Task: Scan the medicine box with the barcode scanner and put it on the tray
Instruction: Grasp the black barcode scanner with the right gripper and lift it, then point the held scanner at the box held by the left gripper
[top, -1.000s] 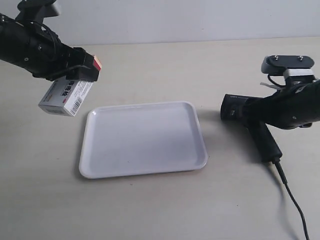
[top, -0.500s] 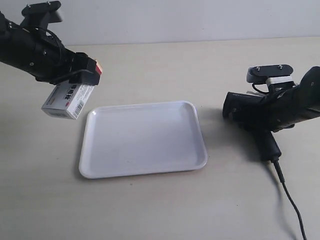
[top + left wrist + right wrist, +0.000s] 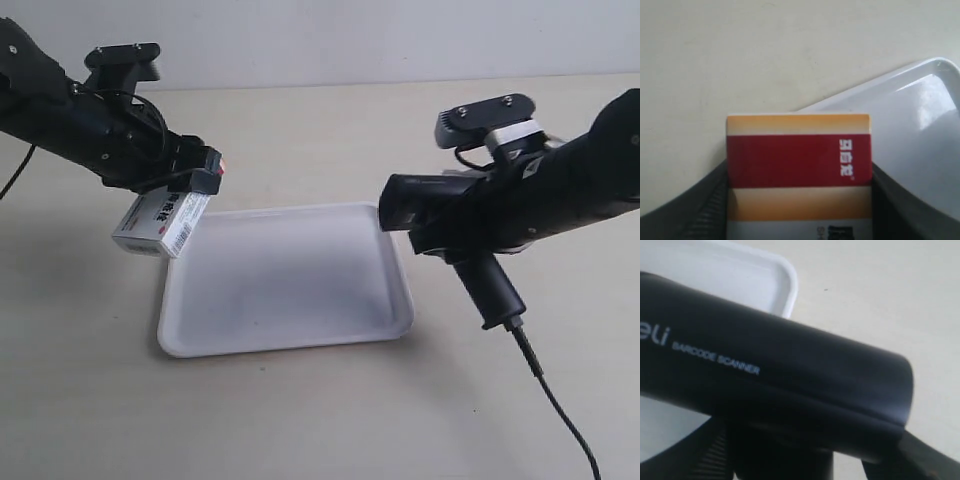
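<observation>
1. The pale beige counter (image 3: pixel 300 420) is carrying everything, and its surface is showing in all three views.
2. The flat white rectangular plastic tray (image 3: pixel 285 275) with rounded corners and a low raised rim is lying on the counter between the two arms; one of its corners is showing in the left wrist view (image 3: pixel 920 115) and another in the right wrist view (image 3: pixel 765 280).
3. The black pistol-shaped barcode scanner (image 3: pixel 455 235) with a boxy head and a long angled handle is being held up off the counter by the right gripper (image 3: pixel 470 220) — the arm at the exterior view's right, as the right wrist view shows. Its head is reaching over the tray's right edge and pointing across the tray toward the other arm. Its black cable (image 3: pixel 555 405) is trailing down from the handle's end onto the counter. In the right wrist view the scanner body (image 3: pixel 775 375) is filling most of the picture, with white lettering along it, and the gripper is clamping it from both sides.
4. The small rectangular white cardboard medicine box (image 3: pixel 162 222) with a dark red end and an orange stripe is hanging tilted in the air just beside the tray's far corner, its barcode side turned toward the scanner. The left gripper (image 3: pixel 195 180) is pinching it by its upper end — in the left wrist view the red and orange face (image 3: pixel 799 165) is sitting squeezed between the two dark fingers (image 3: pixel 715 210).
</observation>
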{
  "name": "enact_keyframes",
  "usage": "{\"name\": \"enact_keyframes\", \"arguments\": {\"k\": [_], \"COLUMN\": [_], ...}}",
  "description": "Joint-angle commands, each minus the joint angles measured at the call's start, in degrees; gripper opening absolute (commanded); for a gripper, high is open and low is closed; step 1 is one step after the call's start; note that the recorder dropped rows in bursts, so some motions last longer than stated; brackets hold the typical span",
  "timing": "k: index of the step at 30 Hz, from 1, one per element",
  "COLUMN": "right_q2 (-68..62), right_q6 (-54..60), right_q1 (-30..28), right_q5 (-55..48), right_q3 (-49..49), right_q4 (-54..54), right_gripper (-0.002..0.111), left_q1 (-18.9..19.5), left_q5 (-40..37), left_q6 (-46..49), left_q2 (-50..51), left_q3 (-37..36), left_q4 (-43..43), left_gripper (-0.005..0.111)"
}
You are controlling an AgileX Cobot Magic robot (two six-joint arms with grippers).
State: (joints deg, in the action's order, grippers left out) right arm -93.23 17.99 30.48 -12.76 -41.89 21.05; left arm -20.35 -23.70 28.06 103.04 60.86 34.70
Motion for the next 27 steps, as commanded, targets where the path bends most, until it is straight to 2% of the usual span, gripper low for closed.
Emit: {"name": "enact_keyframes", "arguments": {"k": [1, 6, 16, 27], "right_q2": [0.5, 0.5, -0.4, -2.7], "right_q6": [-8.1, -17.0, -19.9, -40.7], "right_q1": [3.9, 4.2, 6.8, 6.9], "right_q5": [0.5, -0.8, -0.6, -2.2], "right_q3": [-0.1, -0.1, -0.9, -2.8], "right_q4": [-8.2, -16.5, -20.3, -42.6], "right_gripper": [0.0, 0.0, 0.0, 0.0], "left_q1": [-0.2, -0.3, -0.3, -0.3], "left_q5": [0.5, -1.5, -4.7, -4.9], "left_q6": [-0.2, -0.7, -7.6, -7.8], "left_q2": [0.0, 2.5, 4.6, 4.6], "left_q3": [0.4, 1.3, 3.9, 3.9], "left_q4": [0.1, 0.2, -5.9, -6.8], "left_gripper": [0.0, 0.0, 0.0, 0.0]}}
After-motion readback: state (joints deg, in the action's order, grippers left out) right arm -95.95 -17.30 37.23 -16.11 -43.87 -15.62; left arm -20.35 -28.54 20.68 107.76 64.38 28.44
